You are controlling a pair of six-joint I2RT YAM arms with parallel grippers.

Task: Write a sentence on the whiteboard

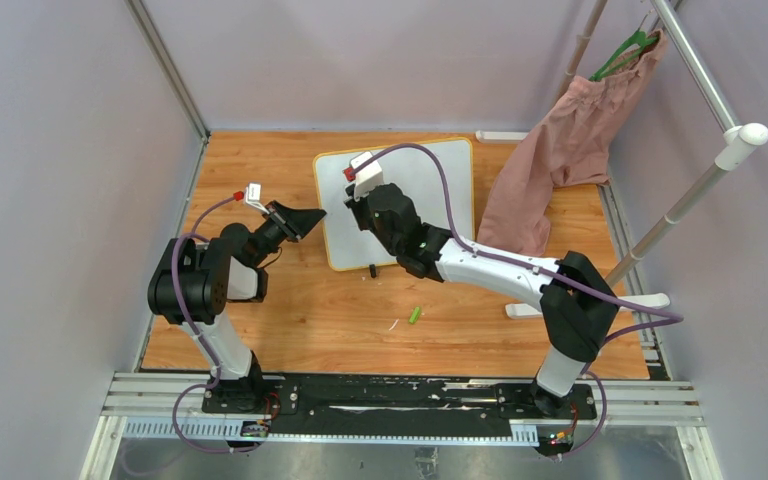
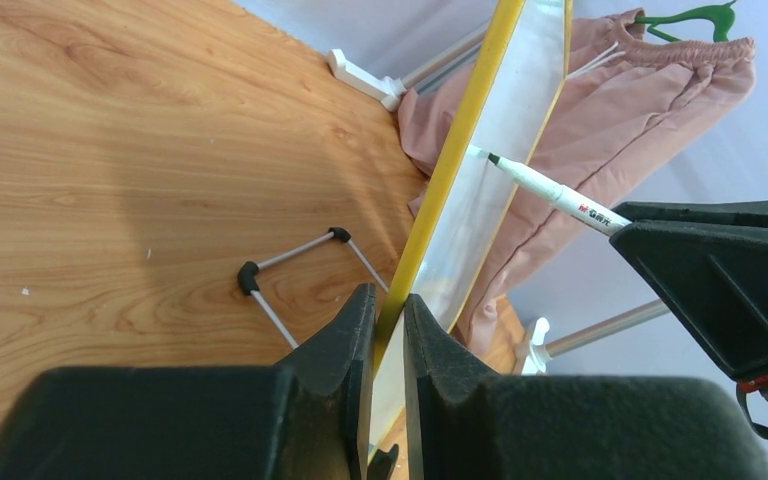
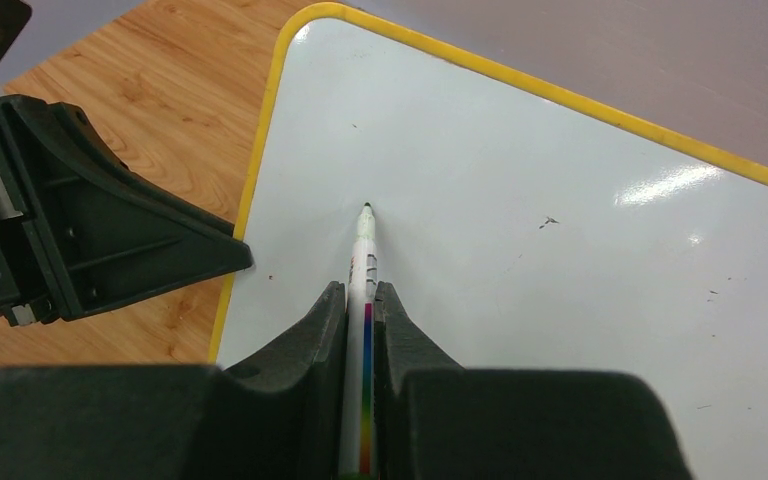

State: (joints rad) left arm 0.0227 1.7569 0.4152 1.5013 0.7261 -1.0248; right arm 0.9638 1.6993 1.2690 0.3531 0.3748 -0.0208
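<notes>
Right tool [image 3: 360, 292] grips the marker [image 3: 365, 238] over the whiteboard [image 3: 520, 230]; left tool [image 2: 388, 300] clamps it. I should press lightly, stroke slowly.

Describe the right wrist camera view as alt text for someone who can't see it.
The right gripper clamps a white marker, its tip on or just above a yellow-rimmed whiteboard that bears no writing, only faint specks. At left, the left gripper pinches the board's edge over the wooden table.
</notes>
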